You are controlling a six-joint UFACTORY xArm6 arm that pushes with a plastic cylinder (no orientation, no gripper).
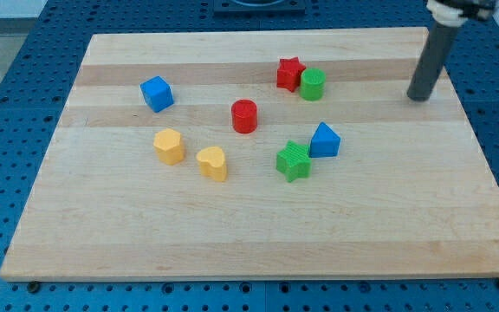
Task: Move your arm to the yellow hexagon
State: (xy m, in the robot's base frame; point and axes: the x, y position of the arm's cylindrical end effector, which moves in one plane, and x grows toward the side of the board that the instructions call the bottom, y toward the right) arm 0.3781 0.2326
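No pincer here, only my tip (419,98), a dark smooth rod end touching nothing at the wooden board's (232,243) far right, well apart from the yellow hexagon (169,146) at centre left, beside the yellow heart (212,162).

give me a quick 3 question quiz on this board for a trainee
1. True or false: my tip touches the yellow hexagon.
2. Which block sits touching the red star? A) blue cube B) green cylinder C) red cylinder
3. Fill in: the yellow heart lies to the view's ____ of the yellow hexagon.

Key:
1. False; my tip is far off at the view's upper right, away from all blocks.
2. B
3. right
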